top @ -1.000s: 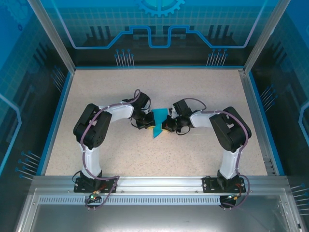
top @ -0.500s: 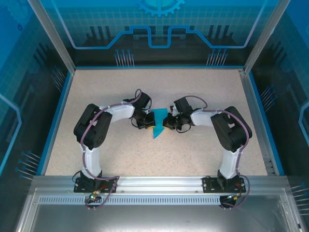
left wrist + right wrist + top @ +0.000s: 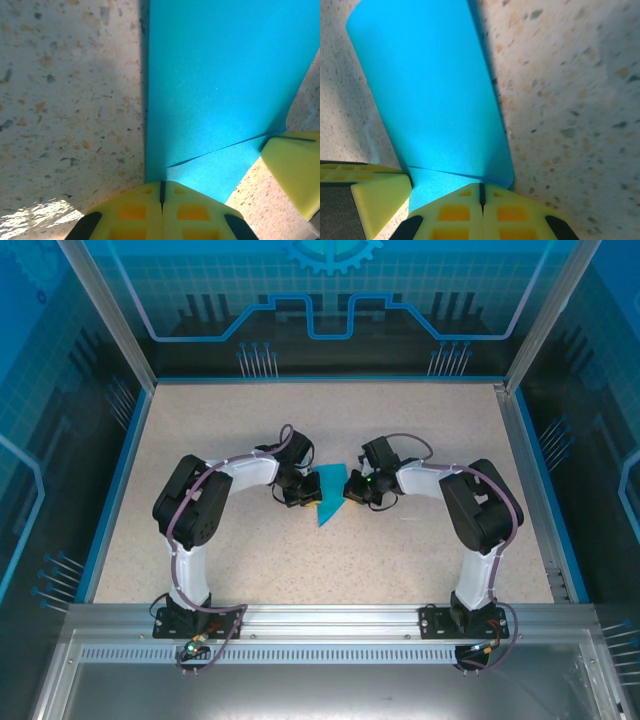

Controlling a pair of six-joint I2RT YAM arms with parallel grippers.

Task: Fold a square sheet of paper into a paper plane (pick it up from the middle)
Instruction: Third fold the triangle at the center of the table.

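Your left fingers [image 3: 150, 200] are pressed together, pinching the edge of the folded sheet of paper [image 3: 215, 75]. It stretches ahead of them over the tabletop [image 3: 65, 100] to your right fingers [image 3: 492, 202], shut and sliding along its fold.

A robot lab cell: aluminium frame [image 3: 110, 315], blue tech-print walls [image 3: 320, 300], speckled table [image 3: 250, 420].

Left fingers [image 3: 132, 212] and right fingers [image 3: 452, 214] are shut.

Paper [image 3: 330, 498] plain turquoise; table [image 3: 250, 420] beige, speckled (brown, grey flecks); left gripper [image 3: 162, 186] yellow, orange recesses.
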